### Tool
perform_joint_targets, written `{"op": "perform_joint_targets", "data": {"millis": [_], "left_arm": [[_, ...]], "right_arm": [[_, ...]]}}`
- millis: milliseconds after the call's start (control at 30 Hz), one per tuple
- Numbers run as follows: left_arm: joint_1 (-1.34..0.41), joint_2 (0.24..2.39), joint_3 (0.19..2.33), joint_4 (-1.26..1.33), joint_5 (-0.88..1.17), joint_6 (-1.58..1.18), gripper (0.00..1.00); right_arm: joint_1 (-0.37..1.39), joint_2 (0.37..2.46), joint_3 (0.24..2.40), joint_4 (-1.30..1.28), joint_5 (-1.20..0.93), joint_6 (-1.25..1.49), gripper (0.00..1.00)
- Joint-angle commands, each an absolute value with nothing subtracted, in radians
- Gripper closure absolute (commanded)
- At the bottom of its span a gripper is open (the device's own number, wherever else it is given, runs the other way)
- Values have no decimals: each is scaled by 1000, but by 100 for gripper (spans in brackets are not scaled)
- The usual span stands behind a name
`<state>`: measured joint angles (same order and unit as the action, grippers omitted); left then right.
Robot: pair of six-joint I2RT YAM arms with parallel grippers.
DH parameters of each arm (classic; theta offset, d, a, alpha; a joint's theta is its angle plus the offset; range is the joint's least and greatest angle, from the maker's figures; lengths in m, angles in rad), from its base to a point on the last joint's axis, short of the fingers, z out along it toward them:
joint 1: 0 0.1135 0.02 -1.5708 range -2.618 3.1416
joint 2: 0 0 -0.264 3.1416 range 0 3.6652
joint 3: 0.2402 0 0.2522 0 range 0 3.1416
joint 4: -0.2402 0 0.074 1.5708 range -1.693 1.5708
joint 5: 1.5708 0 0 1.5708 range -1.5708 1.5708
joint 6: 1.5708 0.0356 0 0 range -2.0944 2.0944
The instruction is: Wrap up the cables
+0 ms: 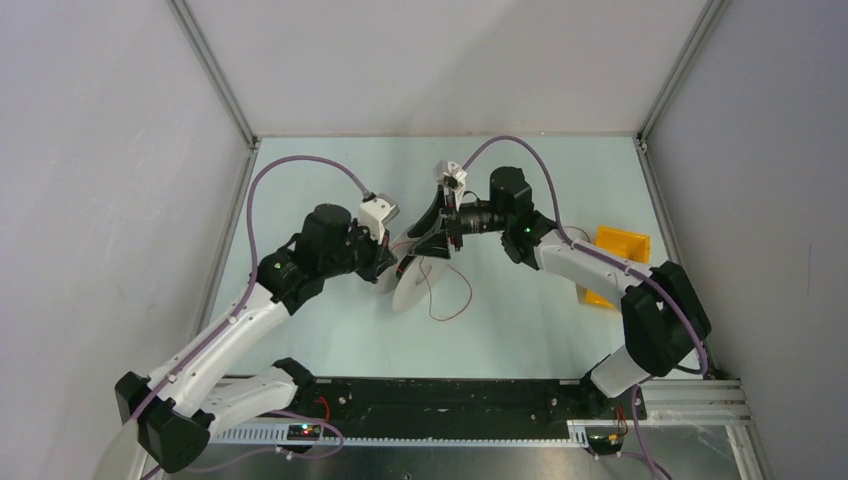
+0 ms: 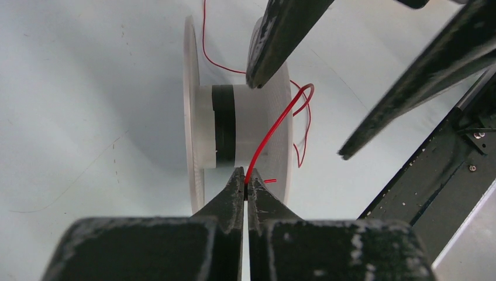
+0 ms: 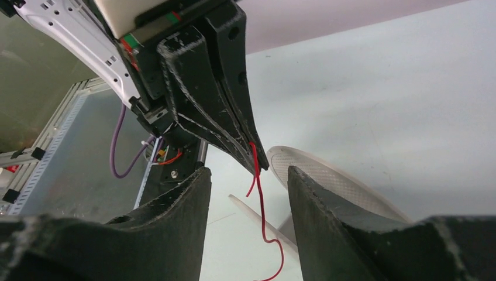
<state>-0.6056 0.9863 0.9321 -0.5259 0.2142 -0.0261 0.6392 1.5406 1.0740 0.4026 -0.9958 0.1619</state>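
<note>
The white plastic spool [image 1: 413, 282] stands on its edge on the table, with a black band round its core [image 2: 224, 126]. The thin red wire [image 1: 452, 298] lies in loose curls beside it. My left gripper [image 2: 246, 177] is shut on the wire [image 2: 275, 124] just in front of the spool's core. My right gripper [image 3: 247, 171] is open and empty. It hangs over the spool [image 3: 333, 182] with the wire [image 3: 261, 205] dangling between its fingers. In the left wrist view its fingers [image 2: 275, 41] stand above and to the right of the spool. In the top view both grippers meet at the spool, left [image 1: 392, 265] and right [image 1: 428, 236].
An orange bin [image 1: 617, 249] sits at the right of the table behind the right arm. Grey walls enclose the table on three sides. A black rail [image 1: 450, 405] runs along the near edge.
</note>
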Motion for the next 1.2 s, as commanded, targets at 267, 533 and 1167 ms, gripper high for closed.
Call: {"op": "perform_joint_targets", "data": {"millis": [267, 533, 1167], "left_arm": [[-601, 995, 941, -505, 221, -8, 99], [-599, 1003, 966, -513, 58, -44, 58], [-572, 1133, 998, -483, -13, -80, 46]], "right_arm": [[643, 1601, 1141, 405, -939, 94, 96], [641, 1644, 1152, 406, -932, 66, 100], [610, 1680, 1150, 398, -965, 44, 100]]}}
